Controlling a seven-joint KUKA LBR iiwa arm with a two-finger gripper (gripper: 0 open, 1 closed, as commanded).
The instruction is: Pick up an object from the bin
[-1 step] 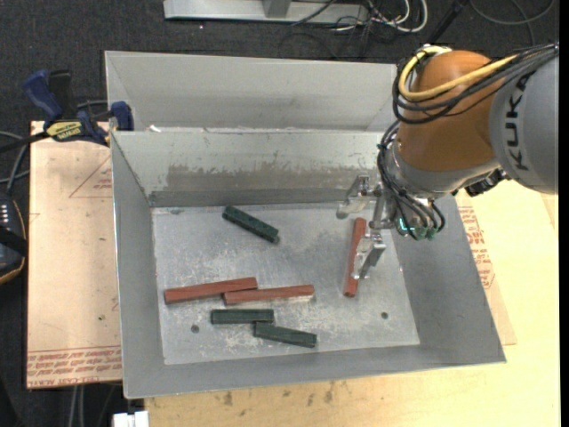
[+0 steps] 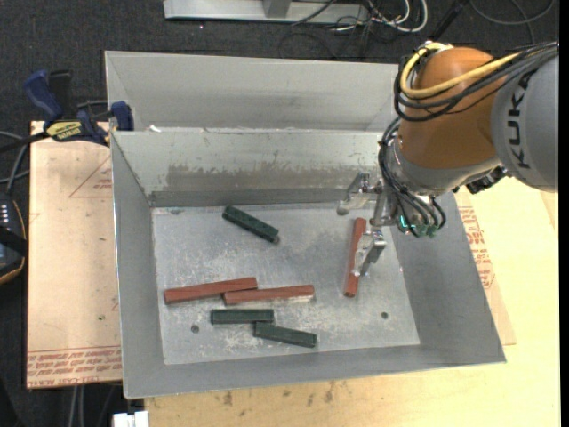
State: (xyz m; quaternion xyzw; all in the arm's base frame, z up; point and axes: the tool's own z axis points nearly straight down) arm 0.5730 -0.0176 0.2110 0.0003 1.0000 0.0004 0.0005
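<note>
My gripper [image 2: 363, 227] hangs low over the right part of the bin, its two fingers spread apart and open. One fingertip [image 2: 353, 197] is near the back wall; the other [image 2: 370, 254] is lower down. Beneath them a reddish-brown bar [image 2: 353, 272] lies nearly upright in the view, its upper end under the gripper and its lower end sticking out toward the front. The lower finger stands right beside the bar. I cannot tell whether it touches the bar.
A dark green bar [image 2: 251, 223] lies at the middle back. Two reddish-brown bars [image 2: 211, 290] [image 2: 268, 294] and two dark green bars [image 2: 242, 316] [image 2: 284, 334] lie at the front left. The arm's orange cover looms over the right rim.
</note>
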